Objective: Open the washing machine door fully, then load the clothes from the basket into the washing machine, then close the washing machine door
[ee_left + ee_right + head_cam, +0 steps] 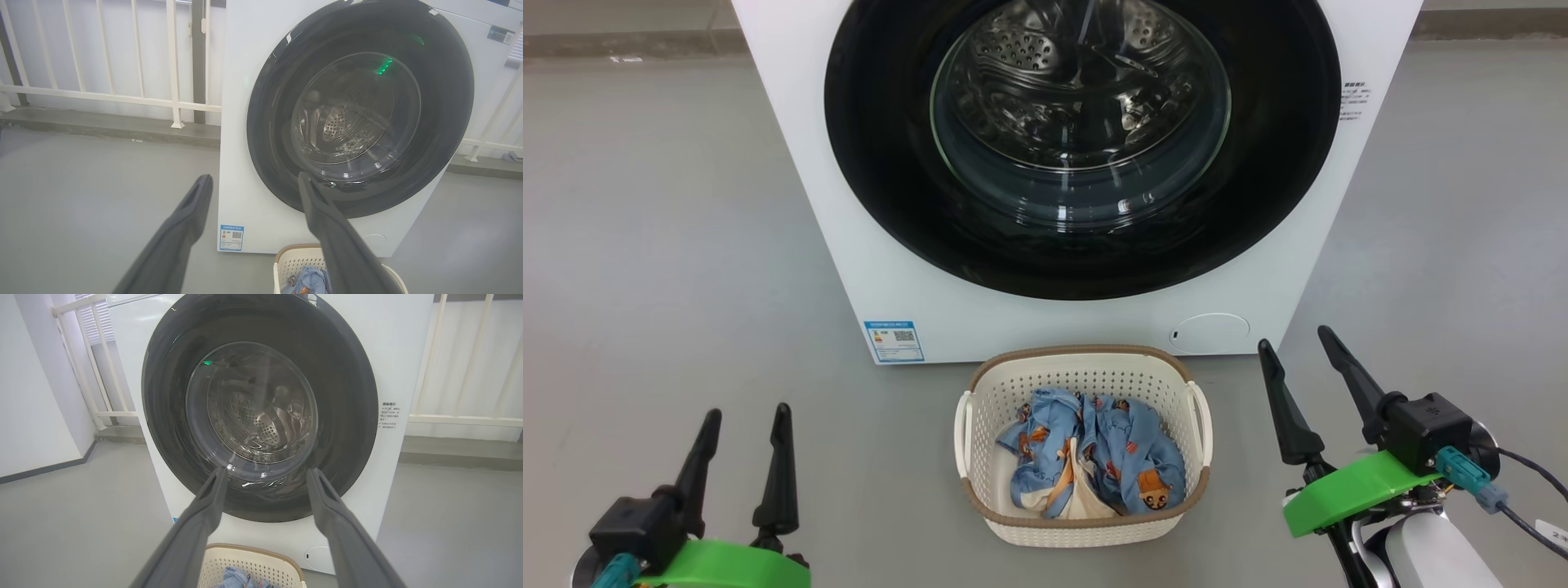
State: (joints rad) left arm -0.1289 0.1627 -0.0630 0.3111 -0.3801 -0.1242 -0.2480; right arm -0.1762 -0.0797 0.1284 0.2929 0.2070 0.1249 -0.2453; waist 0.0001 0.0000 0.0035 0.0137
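The washing machine (1029, 327) stood on the grey floor (686, 245), its front square to the robot. The washing machine door (890, 163) lay shut flush against it, glass bowl facing outward, so opening had not begun. The basket (1086, 531) sat just before the machine's lower front edge, probably for a short lift, its long axis parallel to that front. The clothes (1111, 457) lay crumpled inside. The left gripper (747, 410) and right gripper (1294, 336) hovered at either side, jaws spread wide, empty.

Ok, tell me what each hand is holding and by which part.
Nothing is held. The left hand and right hand are both open and empty; the clothes lie in the basket.
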